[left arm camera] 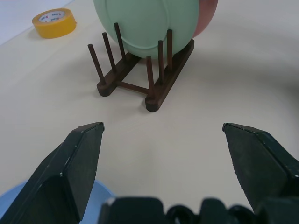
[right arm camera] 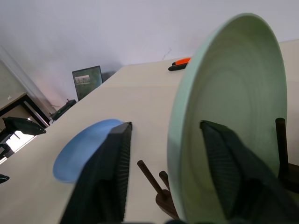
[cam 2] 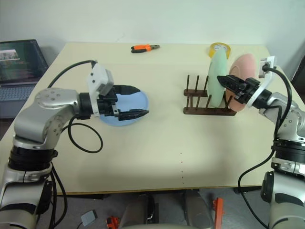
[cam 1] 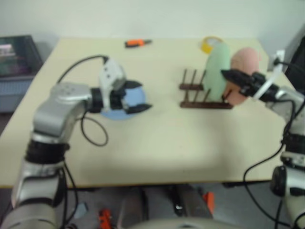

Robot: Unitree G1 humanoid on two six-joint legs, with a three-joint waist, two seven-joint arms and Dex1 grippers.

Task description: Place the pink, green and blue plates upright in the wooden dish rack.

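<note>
The pale green plate (cam 2: 218, 76) stands upright between the pegs of the wooden dish rack (cam 2: 205, 111). Behind it, at the rack's right end, the pink plate (cam 2: 244, 66) also stands on edge. My right gripper (right arm camera: 164, 123) is open with the green plate's (right arm camera: 233, 93) rim between its fingers; one finger (right arm camera: 110, 172) is clear of the rim. The blue plate (cam 2: 108, 119) lies flat on the table to the left. My left gripper (cam 2: 141, 101) hovers just above it, open, pointing toward the rack (left arm camera: 154, 93) with nothing between its fingers.
A yellow tape roll (cam 2: 219, 48) lies behind the rack. Orange-handled pliers (cam 2: 145, 47) rest near the table's far edge. A laptop (cam 2: 19, 62) stands beyond the table's left side. Bare tabletop (cam 2: 181, 157) stretches from the rack to the near edge.
</note>
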